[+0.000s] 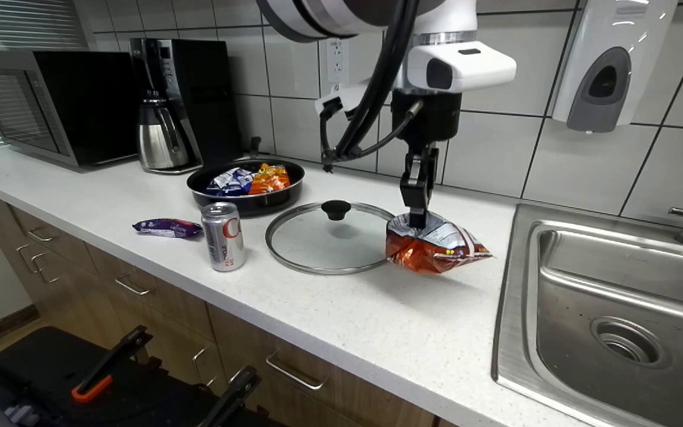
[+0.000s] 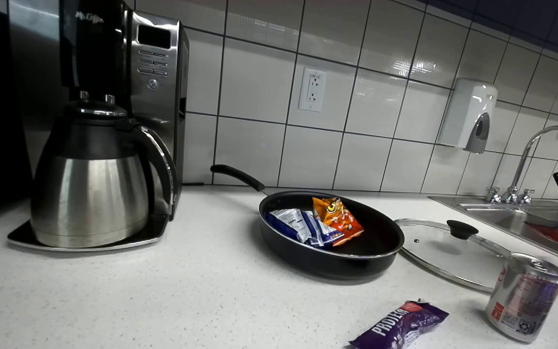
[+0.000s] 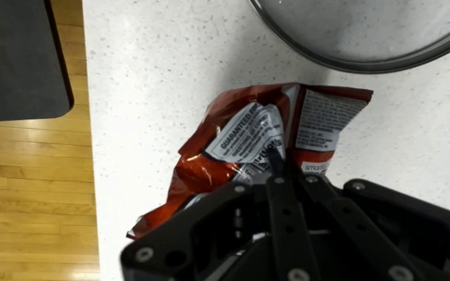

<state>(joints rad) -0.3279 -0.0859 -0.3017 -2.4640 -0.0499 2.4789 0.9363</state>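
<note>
Foil snack bag (image 1: 436, 247): glossy red-orange film, grey printed panels, puffed and creased, over the white speckled worktop (image 1: 347, 308) near the brushed-steel sink (image 1: 514, 308). Jaws pressed tightly together on the bag's upper film, foil puckering around them; whether its underside touches the surface, cannot tell. Just beside it lies a round lid (image 1: 303, 240), clear glass in a metal rim, a black knob (image 1: 336, 209) standing up from the middle. Lid sits between the bag and a smooth, round black pan (image 2: 327, 266), which holds a crumpled blue-and-silver packet (image 2: 303, 228) and an orange packet (image 2: 339, 220). Silver metal can (image 1: 223, 240), a printed cylinder, upright near the lid; shiny purple wrapper (image 1: 168, 228) lying near the can. Past the pan, a rounded steel carafe (image 2: 90, 198) on the base of a coffee maker (image 2: 155, 106).
</note>
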